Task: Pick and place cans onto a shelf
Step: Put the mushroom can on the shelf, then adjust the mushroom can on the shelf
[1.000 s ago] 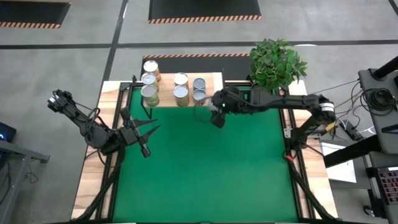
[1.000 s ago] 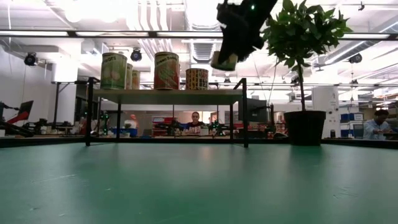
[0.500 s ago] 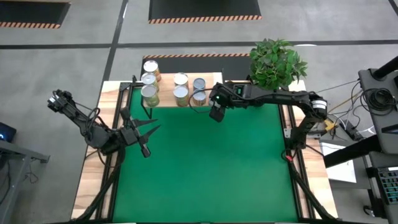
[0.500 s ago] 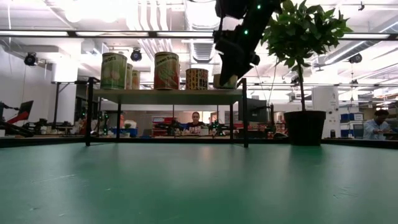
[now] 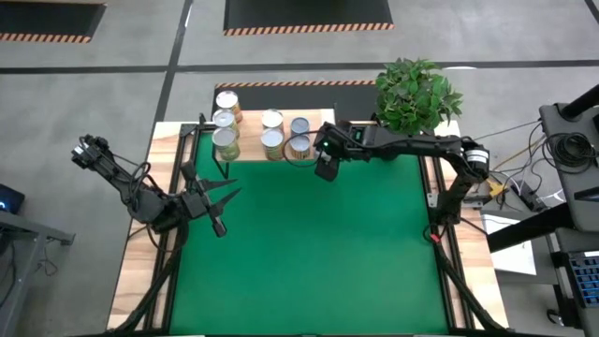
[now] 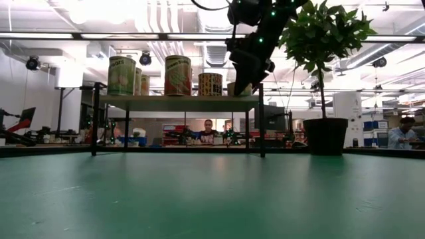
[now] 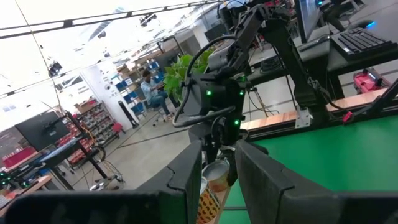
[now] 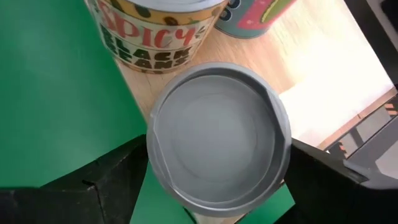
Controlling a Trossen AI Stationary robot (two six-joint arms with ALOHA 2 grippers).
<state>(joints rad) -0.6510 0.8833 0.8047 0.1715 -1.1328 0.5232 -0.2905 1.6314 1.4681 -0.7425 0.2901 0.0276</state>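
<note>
The pale-wood shelf (image 5: 320, 118) stands on thin black legs at the table's far edge and bears several cans (image 5: 225, 140). One grey-topped can (image 8: 217, 143) stands upright on the shelf's near right corner (image 6: 241, 88), beside a "Spicy Black Beans" can (image 8: 155, 31). My right gripper (image 5: 323, 161) reaches down over it from the right, slanting, open, with a finger (image 8: 112, 180) on either side of it. My left gripper (image 5: 223, 204) waits level above the mat's left side, open and holding nothing. My right gripper's fingers stand close beside the can's wall on two opposite sides, coming from above at a slant. The can's lid (image 8: 217, 93) hides the gaps, so I cannot tell whether they touch it. The can rests upright with its base on the shelf.
A leafy plant in a black pot (image 5: 416, 94) stands at the far right corner, close behind my right arm. The green mat (image 5: 309, 253) covers the table in front of the shelf. In the low view, people (image 6: 209, 126) sit in the room beyond the table.
My right gripper has gone toward the far edge and down to the shelf's right end with the can. The can, held tilted above the shelf a second ago, now stands upright on the board.
</note>
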